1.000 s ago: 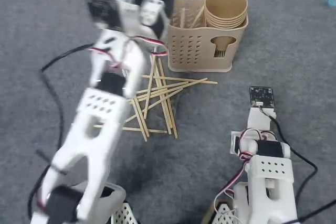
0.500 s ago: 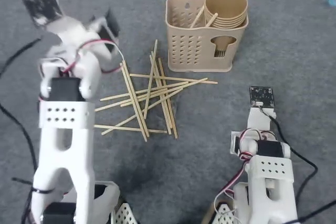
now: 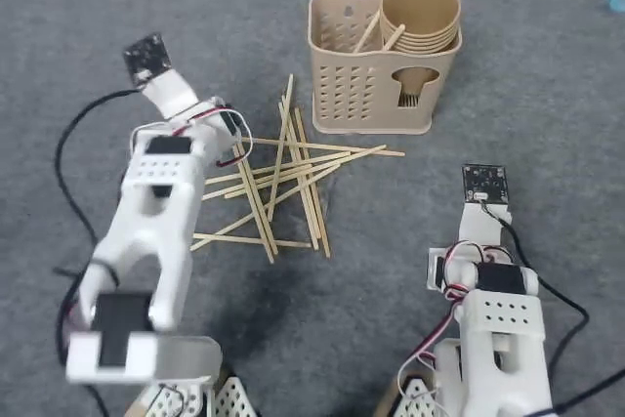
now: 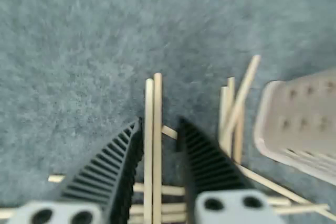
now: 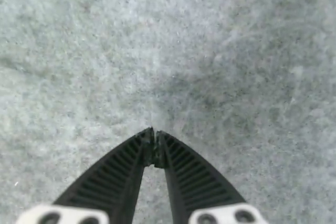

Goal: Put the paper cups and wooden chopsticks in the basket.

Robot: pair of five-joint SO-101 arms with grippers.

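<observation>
Looks partly done: cups (image 3: 422, 9) stacked inside the basket (image 3: 361, 95) with two chopsticks (image 3: 368, 32), most loose chopsticks (image 3: 278, 171) on the mat (image 3: 547, 95) nearby, left gripper (image 4: 159, 123) open astride two, right gripper (image 5: 153, 132) closed empty.

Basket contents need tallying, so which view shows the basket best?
The high view: the whole basket, with stacked paper cups and chopsticks inside. The left wrist view catches one corner; the right wrist view faces carpet.

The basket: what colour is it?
Beige basket, dotted with small holes; clearest in the high view.
</observation>
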